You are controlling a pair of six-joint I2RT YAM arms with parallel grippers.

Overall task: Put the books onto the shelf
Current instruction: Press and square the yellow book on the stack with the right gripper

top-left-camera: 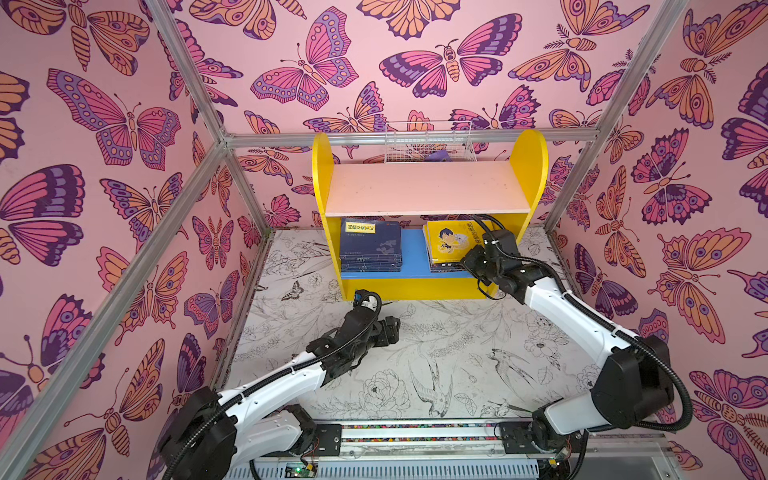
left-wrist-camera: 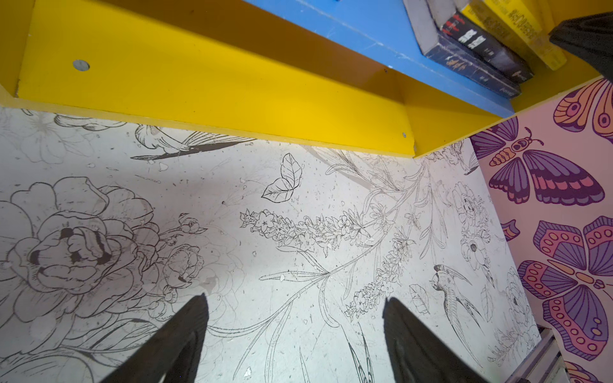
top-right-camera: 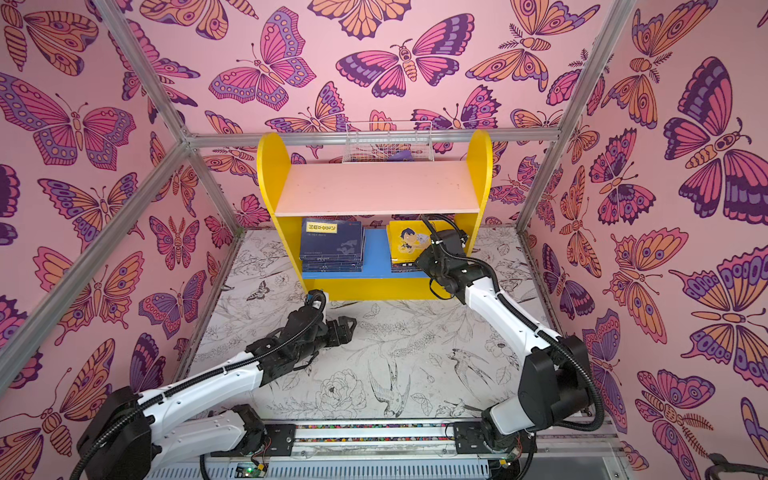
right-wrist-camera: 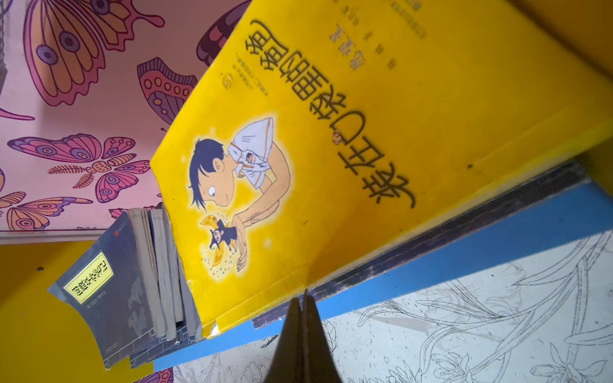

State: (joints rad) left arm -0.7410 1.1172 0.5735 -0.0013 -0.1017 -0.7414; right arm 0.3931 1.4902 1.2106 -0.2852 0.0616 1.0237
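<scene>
My right claw (right-wrist-camera: 305, 298) is clenched with nothing inside it. Its tips are together at the front edge of the yellow book (right-wrist-camera: 331, 149) and touch it, as far as I can tell. I judge that closed tips make a good blunt pusher, to slide this pile deeper on the blue lower board (top-left-camera: 411, 255) of the shelf (top-left-camera: 322, 174). My left claw (left-wrist-camera: 296, 298) is released wide and empty, low above the table (top-left-camera: 415, 365) just before the shelf. There it probably keeps out of the other arm's way.

All the books I can see lie on the lower board in two flat piles: the navy pile (top-left-camera: 370, 245) on my left and the yellow-topped pile on my right, with bare blue between them. Flat is sensible, because such thin paperbacks would likely fall over if they stood. No book lies on the table in any view, so the task seems almost finished.

On the yellow cover, beside a cartoon boy, I read the big characters as 装在口袋里的爸爸. The top navy book has a yellow label, too small for me to read. The dark spines (left-wrist-camera: 471, 36) under the yellow book show white and red letters — too blurred.
</scene>
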